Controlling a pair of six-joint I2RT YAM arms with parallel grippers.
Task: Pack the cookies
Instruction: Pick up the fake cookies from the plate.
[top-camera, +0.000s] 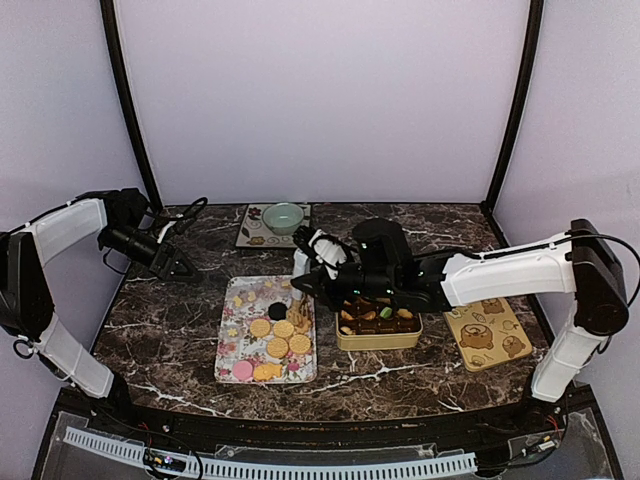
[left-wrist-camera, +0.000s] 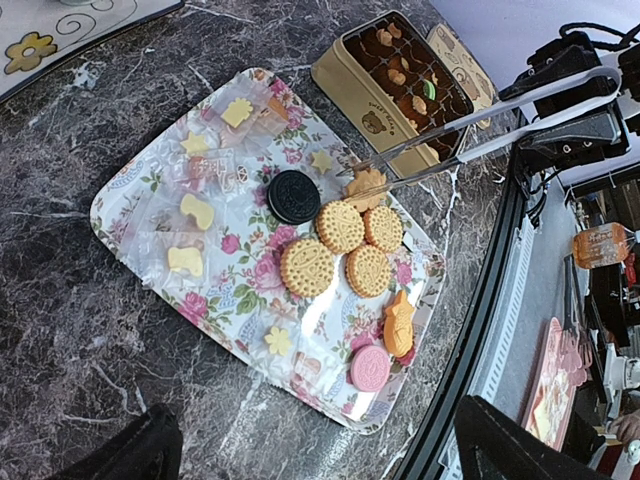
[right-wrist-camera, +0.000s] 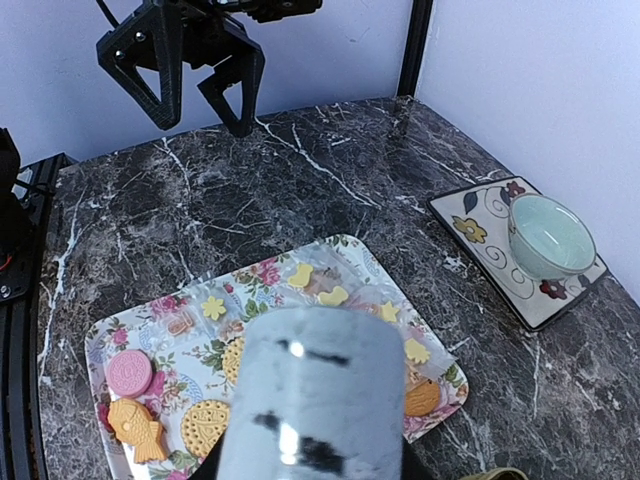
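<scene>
On the floral tray (top-camera: 232, 320), golden round cookies (left-wrist-camera: 340, 250) clustered beside a black sandwich cookie (left-wrist-camera: 293, 196). Above them, metal tongs (left-wrist-camera: 480, 125) clasped in the right gripper (left-wrist-camera: 575, 105), tips either side of a flower-shaped cookie (left-wrist-camera: 367, 185); pinched or not, cannot tell. More in the gold tin (top-camera: 378, 340) just right. Left gripper (right-wrist-camera: 203, 122) spread wide, holding nothing, over bare marble.

dark veined marble table (top-camera: 180, 310), pale lilac walls (top-camera: 320, 100), black corner posts (top-camera: 128, 100), soft even light

White-shelled left arm (top-camera: 72, 222) and right arm (top-camera: 505, 268), black joints, black skeletal left claw (right-wrist-camera: 203, 115), looping black cables (top-camera: 190, 212)
</scene>
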